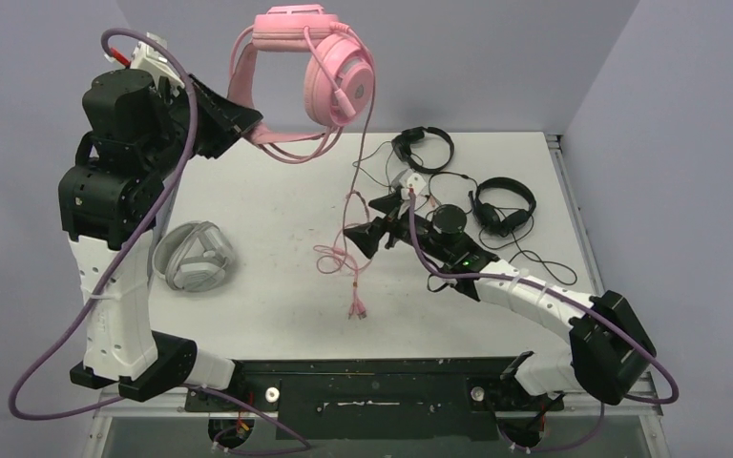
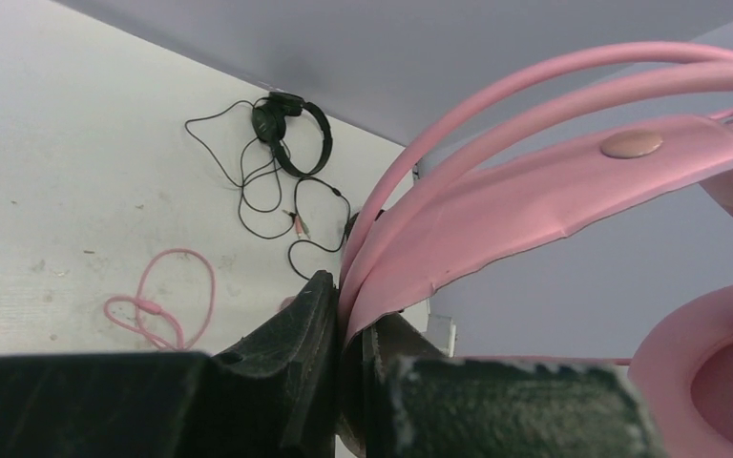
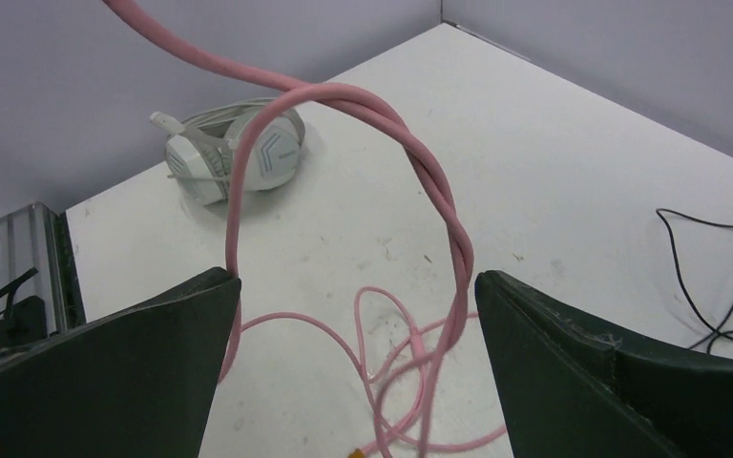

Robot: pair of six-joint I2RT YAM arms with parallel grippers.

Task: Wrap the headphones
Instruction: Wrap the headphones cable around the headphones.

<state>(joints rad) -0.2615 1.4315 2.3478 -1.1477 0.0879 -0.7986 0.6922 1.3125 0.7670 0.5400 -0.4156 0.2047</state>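
While the pink headset (image 1: 329, 72) hangs above the desk (image 1: 277, 210), the left fingers (image 2: 296, 334) pinch its headband (image 2: 534, 191).
Right fingers (image 3: 153, 363) are spread either side of the dangling, twisted pink cable (image 3: 439, 191), whose end lies on the desk; the white-grey headset (image 1: 196, 256) rests well apart.

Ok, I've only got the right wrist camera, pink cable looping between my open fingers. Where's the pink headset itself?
Observer: The left gripper is shut on its headband, holding the pink headset up above the table.
Operator: And the cable leaving the top of my frame?
Observer: That pink cable rises to the headset's ear cup.
Operator: Whose is the black cord on my right?
Observer: A black headset near the far edge and a second black headset nearer you lie there, cords tangled.
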